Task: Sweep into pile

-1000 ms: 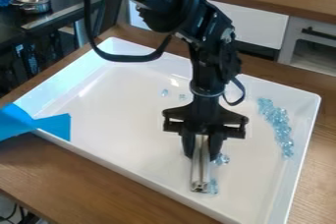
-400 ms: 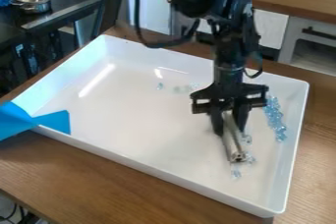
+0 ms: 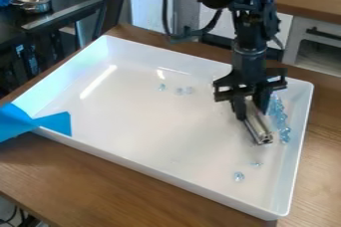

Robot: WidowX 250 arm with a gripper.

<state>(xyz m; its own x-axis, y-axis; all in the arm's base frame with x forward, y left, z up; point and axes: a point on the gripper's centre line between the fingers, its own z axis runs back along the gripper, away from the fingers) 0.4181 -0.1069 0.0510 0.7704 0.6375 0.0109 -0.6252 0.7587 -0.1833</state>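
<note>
The pile of clear pale-blue beads (image 3: 280, 121) lies along the right wall of the white rectangular tray (image 3: 301, 126), largely formed. The black two-finger tool (image 3: 251, 112) grips a silver metal bar (image 3: 258, 126) beside it. Scattered strays (image 3: 238, 176) likely need sweeping in.

Glossy black arm with a loose black cable.

Wooden table (image 3: 100, 186), white tray (image 3: 133, 121), blue strip (image 3: 20, 123)
</note>
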